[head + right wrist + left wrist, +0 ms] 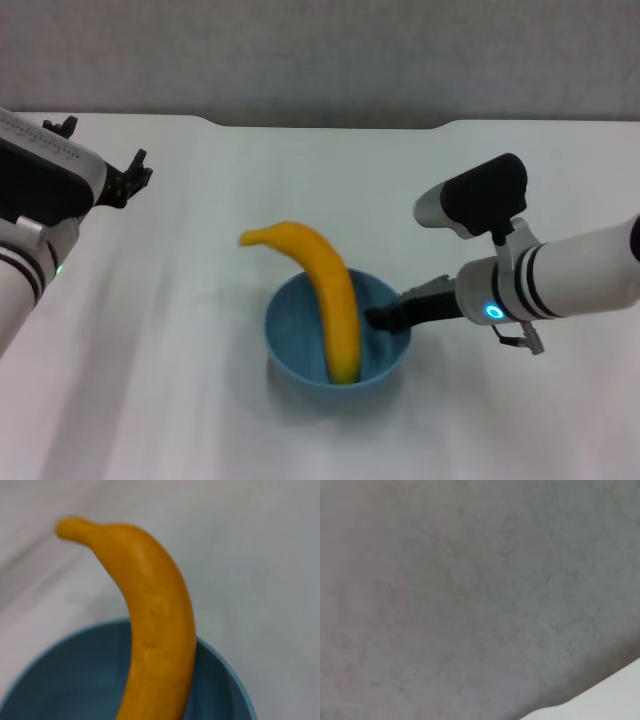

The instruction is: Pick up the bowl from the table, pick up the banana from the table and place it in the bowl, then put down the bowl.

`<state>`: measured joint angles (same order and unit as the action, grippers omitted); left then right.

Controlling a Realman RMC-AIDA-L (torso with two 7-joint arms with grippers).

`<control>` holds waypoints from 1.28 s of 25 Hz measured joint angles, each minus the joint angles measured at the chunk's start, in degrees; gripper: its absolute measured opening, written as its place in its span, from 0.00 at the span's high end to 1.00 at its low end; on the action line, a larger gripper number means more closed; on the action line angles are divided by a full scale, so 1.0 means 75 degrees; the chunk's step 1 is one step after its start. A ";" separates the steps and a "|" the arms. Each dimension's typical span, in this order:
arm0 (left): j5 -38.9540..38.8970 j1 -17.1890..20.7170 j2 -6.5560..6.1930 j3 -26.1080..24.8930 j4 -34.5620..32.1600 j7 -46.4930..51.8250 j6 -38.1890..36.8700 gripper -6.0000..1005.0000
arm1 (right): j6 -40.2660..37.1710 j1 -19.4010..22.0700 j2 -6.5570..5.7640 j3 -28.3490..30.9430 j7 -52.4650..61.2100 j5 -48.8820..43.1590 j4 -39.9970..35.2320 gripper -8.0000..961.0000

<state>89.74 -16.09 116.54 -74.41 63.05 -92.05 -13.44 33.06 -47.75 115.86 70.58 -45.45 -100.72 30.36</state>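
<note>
The light-blue bowl [290, 335] sits on the white table [180, 400] in front of me, slightly right of centre. The yellow-orange banana [325, 285] stands in the bowl, its lower end on the bowl's floor and its curved stem end leaning out over the far-left rim. My right gripper [385, 316] reaches in from the right and is opening, its fingers inside the bowl. The right wrist view shows the banana [155, 615] rising out of the bowl [65, 680] close up. My left gripper [110, 150] is far off at the back left, open and empty.
The table's far edge has a shallow notch [330, 125] with a grey wall behind it. The left wrist view shows only that wall [470, 590] and a corner of the table [615, 695].
</note>
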 joint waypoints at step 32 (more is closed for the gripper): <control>-0.0005 0.0138 -0.0001 0.0010 -0.0462 0.1152 0.0086 0.11 | -0.3418 0.3875 -0.0063 0.0462 -0.0918 -0.1985 0.3725 0.07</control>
<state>89.70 -15.06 116.53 -74.34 59.58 -83.41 -12.79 7.42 -18.69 115.39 74.04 -52.33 -115.61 58.30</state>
